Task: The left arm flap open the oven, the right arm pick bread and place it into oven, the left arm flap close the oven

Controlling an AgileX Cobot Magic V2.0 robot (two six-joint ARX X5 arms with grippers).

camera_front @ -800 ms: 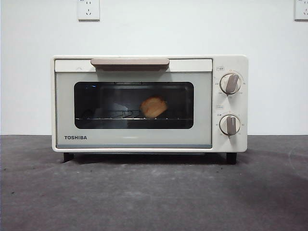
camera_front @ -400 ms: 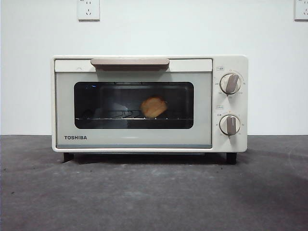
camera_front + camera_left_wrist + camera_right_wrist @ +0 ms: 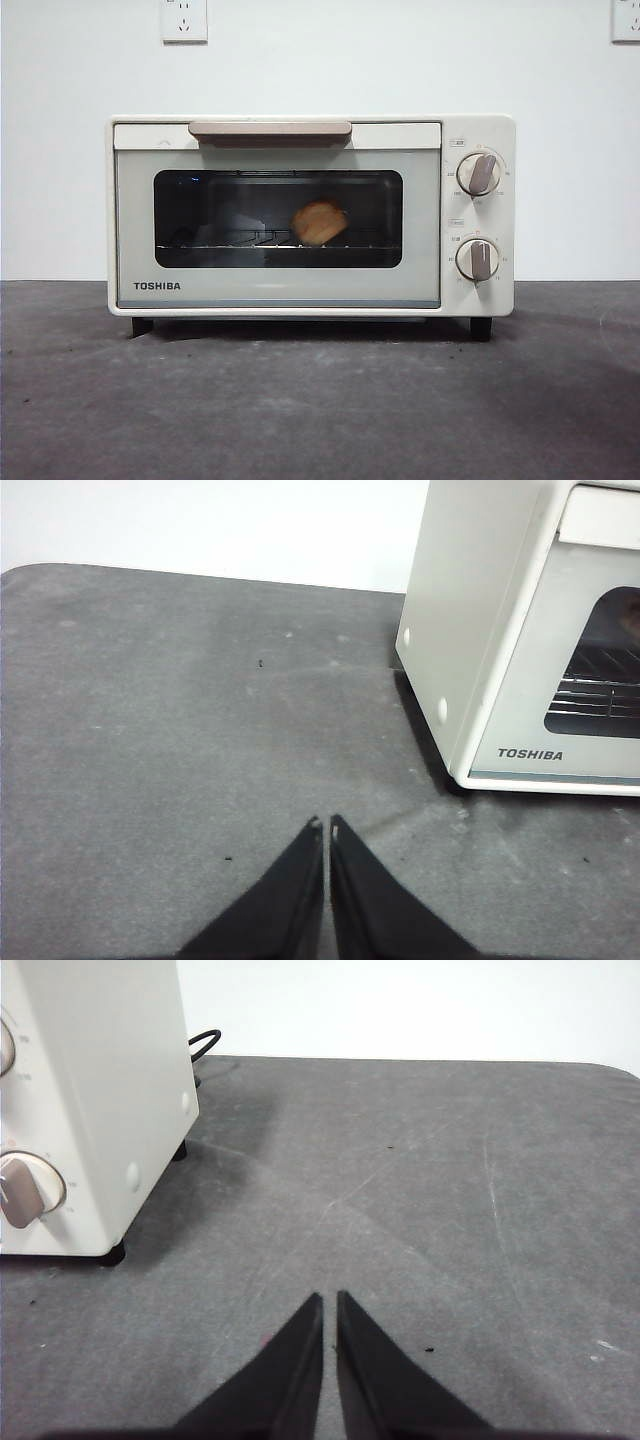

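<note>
Nothing has moved: bread point(image 3: 319, 222) sits inside the shut TOSHIBA oven point(image 3: 310, 215).

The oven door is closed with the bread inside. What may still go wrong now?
Little is left. The bread sits tilted on the rack inside the oven, so it might tip over. The left gripper and right gripper hover low over the table; a careless move could scrape it.

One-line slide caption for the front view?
Closed oven on the gray table, bread on the rack behind its window, no arm in view.
</note>
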